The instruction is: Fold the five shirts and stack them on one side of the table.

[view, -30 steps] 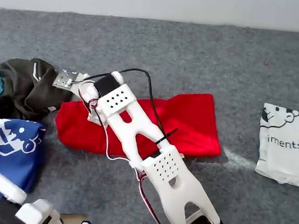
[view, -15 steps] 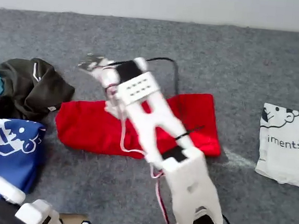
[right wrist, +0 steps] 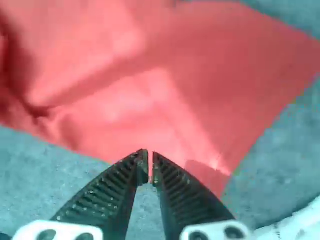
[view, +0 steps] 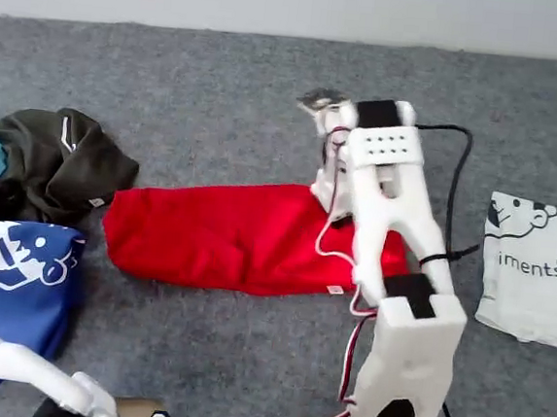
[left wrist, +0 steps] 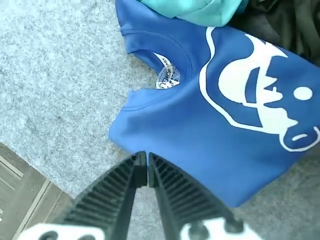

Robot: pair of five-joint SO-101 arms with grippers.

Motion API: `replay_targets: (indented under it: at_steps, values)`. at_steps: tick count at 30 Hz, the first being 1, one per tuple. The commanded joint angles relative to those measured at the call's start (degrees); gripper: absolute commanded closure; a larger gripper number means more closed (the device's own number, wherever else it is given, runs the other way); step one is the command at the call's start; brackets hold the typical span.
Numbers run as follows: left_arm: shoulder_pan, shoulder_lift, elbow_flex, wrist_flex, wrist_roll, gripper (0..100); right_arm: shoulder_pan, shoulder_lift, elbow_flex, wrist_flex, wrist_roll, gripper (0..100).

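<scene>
**Right arm over the right-hand end of the red shirt (view: pixel 217 237).** The right gripper (right wrist: pixel 149 156) has its jaws clenched tip to tip, with nothing between them. In the high view it hangs over the right-hand part of the red shirt, so the cloth lies below the jaws. The red shirt lies flat on the grey surface (view: pixel 222 77) as a long folded band with soft creases, its long axis running left to right. By position, the right arm is the nearer one for the next fold. The left gripper (left wrist: pixel 147 159), jaws also clenched and empty, hangs at the edge of the blue shirt (left wrist: pixel 225 125), which lies left of the red shirt. A folded white shirt (view: pixel 536 275) lies apart to the red shirt's right. A dark green shirt (view: pixel 53 160) lies just off its left end.
</scene>
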Motion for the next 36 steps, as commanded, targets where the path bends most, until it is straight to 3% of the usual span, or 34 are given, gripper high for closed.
replay_targets:
  at_steps: [1,3,13,21,24,29,33,36]
  values:
    - [0.4,-1.8,-2.7,0.3,0.9,98,1.3,2.2,-0.3,-0.9,-3.2,77.5]
    - [0.2,-1.8,-2.7,0.3,0.9,98,2.1,4.4,-0.3,-2.2,-5.8,71.9]
    - [-0.1,-1.8,-2.7,0.3,0.9,98,8.0,7.5,-0.2,-13.1,-7.9,72.3]
    - [0.3,-1.8,-2.6,1.9,0.9,98,6.6,13.9,0.0,-14.2,-8.1,72.6]
    - [0.2,-1.8,-2.0,1.8,0.9,98,6.3,16.5,-0.3,-14.1,-7.8,79.1]
    - [0.2,-1.8,-1.4,1.8,0.9,98,6.6,16.1,-0.3,-13.1,-7.6,99.0]
    - [0.3,-1.8,-1.1,1.8,0.9,98,8.0,11.3,-0.3,-9.4,-6.9,99.1]
    - [0.3,-1.8,-1.1,1.8,0.9,98,11.0,6.5,-0.3,-6.7,-1.7,98.9]
